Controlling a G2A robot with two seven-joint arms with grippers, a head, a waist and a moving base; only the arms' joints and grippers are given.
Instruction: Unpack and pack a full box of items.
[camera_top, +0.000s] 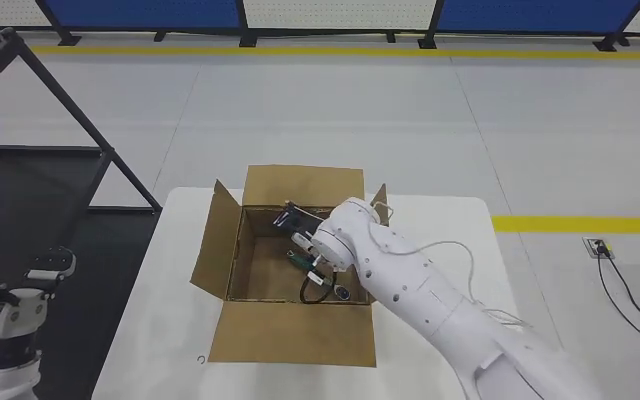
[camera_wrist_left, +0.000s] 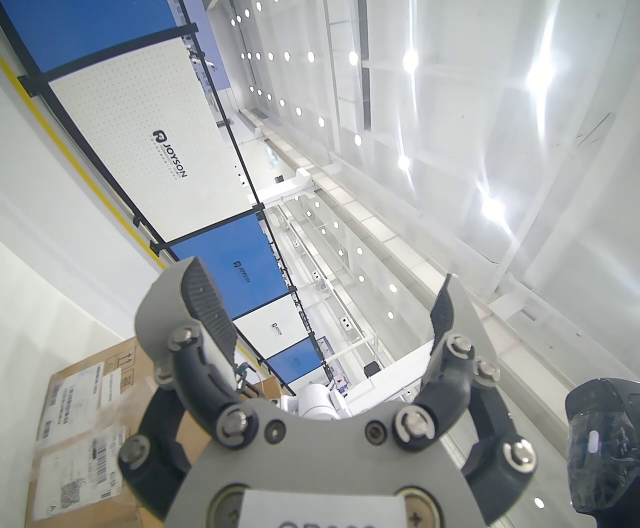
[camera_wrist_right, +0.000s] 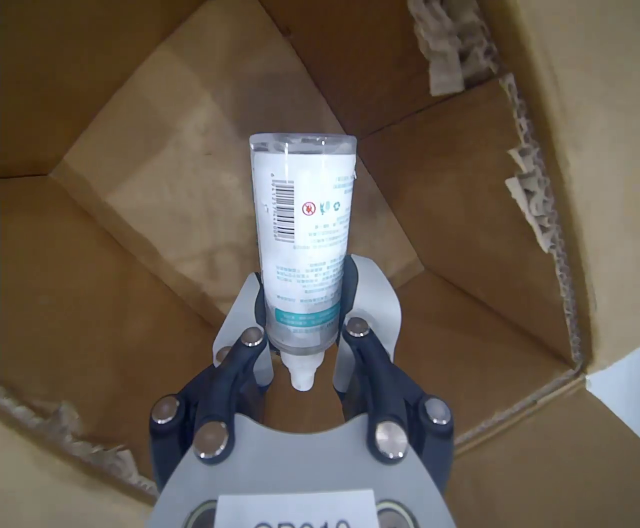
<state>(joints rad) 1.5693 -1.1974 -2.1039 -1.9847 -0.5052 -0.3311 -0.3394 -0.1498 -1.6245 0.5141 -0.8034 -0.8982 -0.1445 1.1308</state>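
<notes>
An open cardboard box (camera_top: 290, 335) stands on the white table (camera_top: 440, 230), its flaps folded outward. My right gripper (camera_wrist_right: 305, 280) is down inside the box (camera_wrist_right: 100, 300), shut on a clear tube with a white label (camera_wrist_right: 300, 200). It holds the tube near its white cap end, the flat end pointing at the bare cardboard floor. In the top view the right arm (camera_top: 350, 245) comes over the box's right wall. My left gripper (camera_wrist_left: 322, 290) is open with nothing between its fingers and points up toward the ceiling, with the box's labelled outer wall (camera_wrist_left: 85, 415) beside it.
The box's flap edges (camera_wrist_right: 530, 200) are torn and ragged. A black metal frame (camera_top: 90, 150) stands off the table's left side. A dark rounded object (camera_wrist_left: 600, 450) sits close to my left gripper. Bare table lies to the right of the box.
</notes>
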